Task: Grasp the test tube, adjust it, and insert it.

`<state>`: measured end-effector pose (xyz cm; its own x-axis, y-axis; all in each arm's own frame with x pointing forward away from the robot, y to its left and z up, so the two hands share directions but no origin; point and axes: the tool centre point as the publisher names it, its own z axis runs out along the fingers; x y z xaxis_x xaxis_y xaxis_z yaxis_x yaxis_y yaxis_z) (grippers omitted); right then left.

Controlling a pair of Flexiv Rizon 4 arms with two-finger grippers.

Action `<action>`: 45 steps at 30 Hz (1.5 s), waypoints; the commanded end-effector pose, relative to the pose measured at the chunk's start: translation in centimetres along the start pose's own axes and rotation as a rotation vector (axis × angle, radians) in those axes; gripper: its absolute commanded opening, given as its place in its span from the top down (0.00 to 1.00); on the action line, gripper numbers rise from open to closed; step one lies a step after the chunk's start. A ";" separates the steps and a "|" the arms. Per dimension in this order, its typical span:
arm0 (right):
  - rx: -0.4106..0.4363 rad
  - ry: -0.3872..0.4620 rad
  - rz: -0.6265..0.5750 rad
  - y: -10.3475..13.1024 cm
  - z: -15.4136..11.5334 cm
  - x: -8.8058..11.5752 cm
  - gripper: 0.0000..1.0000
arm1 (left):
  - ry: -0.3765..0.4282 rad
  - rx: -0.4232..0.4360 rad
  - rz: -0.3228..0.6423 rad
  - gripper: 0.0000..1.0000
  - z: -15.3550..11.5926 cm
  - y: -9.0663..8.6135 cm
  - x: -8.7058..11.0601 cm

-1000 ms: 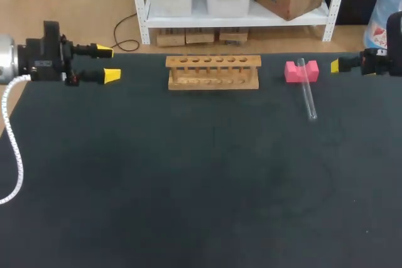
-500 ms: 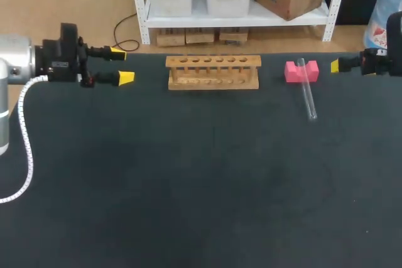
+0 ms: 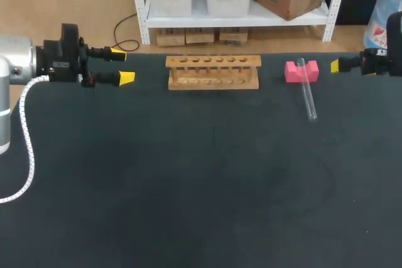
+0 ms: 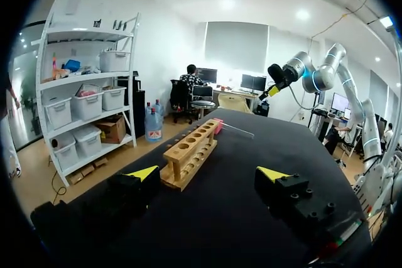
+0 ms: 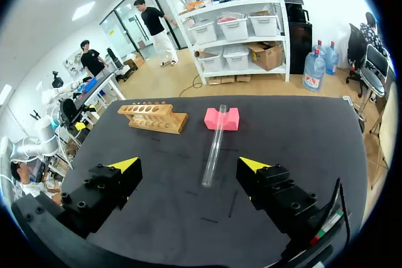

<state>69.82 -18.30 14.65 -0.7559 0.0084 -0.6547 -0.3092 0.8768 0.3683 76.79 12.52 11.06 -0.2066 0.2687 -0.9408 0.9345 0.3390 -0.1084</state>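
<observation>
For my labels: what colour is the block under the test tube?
Pink block, clearest in the right wrist view.

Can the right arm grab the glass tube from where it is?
Probably yes. The right gripper is open, and the tube lies ahead of it, one end on the pink block, with nothing between them.

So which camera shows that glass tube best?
Right wrist view: the test tube lies whole and close ahead of the right claw. Head view shows it small; left wrist view, tiny and far off.

Test tube (image 3: 307, 92) (clear) propped on pink block (image 3: 292, 72)
</observation>
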 end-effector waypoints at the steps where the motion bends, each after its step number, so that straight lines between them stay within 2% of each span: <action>1: 0.005 0.001 0.000 0.1 -0.1 0.0 0.00 | -0.004 -0.001 0.002 0.00 0.0 0.0 0.1; 21: 0.005 0.001 0.000 0.1 -0.1 0.0 0.00 | -0.004 -0.001 0.002 0.00 0.0 0.0 0.1; 24: 0.104 0.036 -0.006 -0.1 0.6 0.0 0.00 | -0.004 -0.001 0.002 0.00 0.0 0.0 0.1; 30: 0.271 0.054 -0.045 -0.3 1.3 -0.2 0.00 | -0.004 -0.001 0.002 0.00 0.0 0.0 0.1; 42: 0.437 -0.083 -0.100 -2.2 3.4 -0.1 0.00 | -0.004 -0.001 0.002 0.00 0.0 0.0 0.1; 45: 0.467 -0.092 -0.121 -2.7 3.9 -0.2 0.00 | -0.004 -0.001 0.002 0.00 0.0 0.0 0.1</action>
<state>72.77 -19.20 12.04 -0.6963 -0.0876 -0.7124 -0.3033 0.9355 0.1814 76.83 12.48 11.05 -0.2071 0.2686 -0.9407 0.9344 0.3392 -0.1088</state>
